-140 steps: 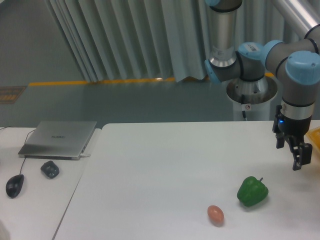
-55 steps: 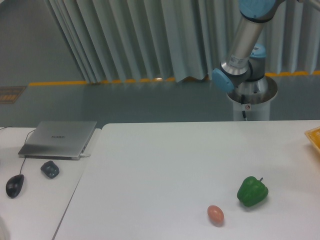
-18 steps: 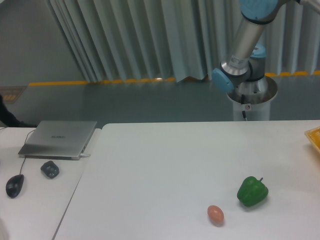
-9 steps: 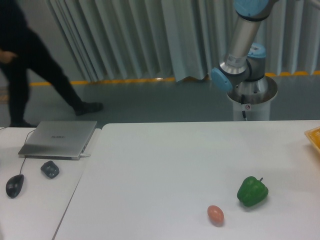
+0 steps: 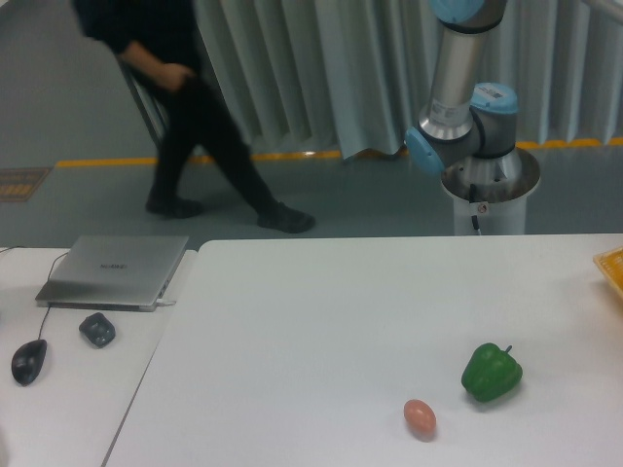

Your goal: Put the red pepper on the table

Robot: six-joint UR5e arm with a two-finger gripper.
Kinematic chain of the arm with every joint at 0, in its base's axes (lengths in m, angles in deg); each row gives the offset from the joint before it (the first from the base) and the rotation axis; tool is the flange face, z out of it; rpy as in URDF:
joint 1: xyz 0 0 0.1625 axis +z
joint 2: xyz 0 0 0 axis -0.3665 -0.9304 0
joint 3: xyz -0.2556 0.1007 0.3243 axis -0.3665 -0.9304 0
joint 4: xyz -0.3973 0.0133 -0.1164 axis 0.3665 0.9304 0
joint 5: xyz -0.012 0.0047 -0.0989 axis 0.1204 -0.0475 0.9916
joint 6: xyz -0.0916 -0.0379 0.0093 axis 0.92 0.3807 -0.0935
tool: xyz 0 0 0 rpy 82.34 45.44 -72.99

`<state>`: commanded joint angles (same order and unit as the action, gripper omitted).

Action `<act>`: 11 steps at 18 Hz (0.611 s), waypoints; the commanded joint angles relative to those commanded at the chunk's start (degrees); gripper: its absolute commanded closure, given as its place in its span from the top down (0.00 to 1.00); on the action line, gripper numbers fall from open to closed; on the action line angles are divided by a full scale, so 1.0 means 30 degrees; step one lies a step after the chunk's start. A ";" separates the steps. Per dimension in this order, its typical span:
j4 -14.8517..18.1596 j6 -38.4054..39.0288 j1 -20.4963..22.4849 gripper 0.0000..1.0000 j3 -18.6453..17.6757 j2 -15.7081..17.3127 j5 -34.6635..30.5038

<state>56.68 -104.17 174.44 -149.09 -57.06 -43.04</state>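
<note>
Claw and red pepper: out of our view, grip unknown. Table (image 5: 321,321): green pepper (image 5: 492,371), egg (image 5: 420,417). Risk: we drop onto them.

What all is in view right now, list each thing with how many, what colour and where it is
table: one, white, fills the middle and right
green pepper: one, green, on the table, right of centre
egg: one, brownish orange, on the table, left of the green pepper
yellow object: one, cut off at the right edge
desk: one, white, adjoining on the left
laptop: one, silver, closed, on the desk
mouse: one, black, on the desk
small dark object: one, beside the mouse
person: one, dark clothes, walking behind
red pepper: none visible
robot arm: one, grey and blue, upper right; tool out of view
</note>
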 joint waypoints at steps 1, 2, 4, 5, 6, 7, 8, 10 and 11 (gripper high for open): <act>-0.0087 -0.0145 -0.0410 0.51 0.0029 0.0000 0.0029; -0.0088 -0.0292 -0.0617 0.51 0.0058 -0.0029 0.0030; -0.0176 -0.0352 -0.1436 0.51 0.0117 -0.0175 0.0029; -0.0292 -0.0294 -0.1671 0.51 0.0117 -0.0233 0.0030; -0.0699 -0.0119 -0.1848 0.51 0.0088 -0.0321 0.0059; -0.1080 -0.0030 -0.2140 0.51 0.0059 -0.0467 0.0059; -0.1374 0.0115 -0.2258 0.51 0.0001 -0.0526 0.0030; -0.2427 0.1021 -0.2638 0.51 -0.0234 -0.0848 0.0030; -0.3012 0.1402 -0.2873 0.51 -0.0292 -0.0994 0.0001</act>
<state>47.64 -99.96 165.83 -149.97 -60.04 -43.04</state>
